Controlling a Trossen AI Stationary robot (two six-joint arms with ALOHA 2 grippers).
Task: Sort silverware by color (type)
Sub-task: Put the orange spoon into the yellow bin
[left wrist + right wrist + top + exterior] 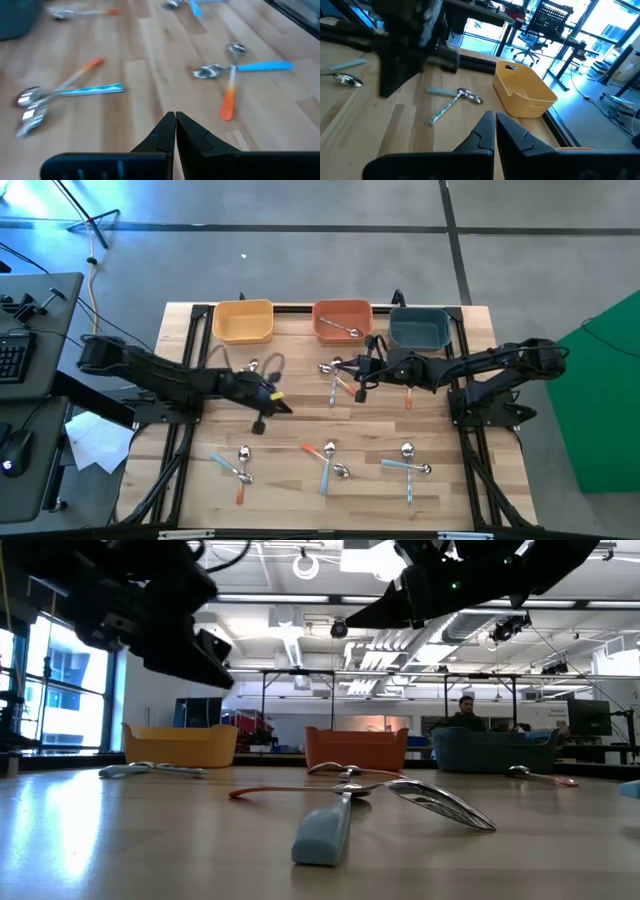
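Spoons with shiny bowls and orange or light blue handles lie flat on the wooden table. One cluster [337, 376] sits mid-table, light blue ones [263, 366] lie near the yellow bin, and three crossed groups [236, 465], [326, 460], [408, 464] lie along the near side. One spoon [345, 330] rests inside the orange bin. My left gripper [283, 406] [175, 118] hovers left of centre, shut and empty. My right gripper [359, 387] [495, 118] hovers by the middle cluster, also shut and empty.
Yellow bin [243, 321], orange bin [343, 313] and dark teal bin [418, 328] stand in a row at the table's far edge. Black rails frame the table. A desk with keyboard and papers is off the left side. A person [465, 712] sits in the room behind.
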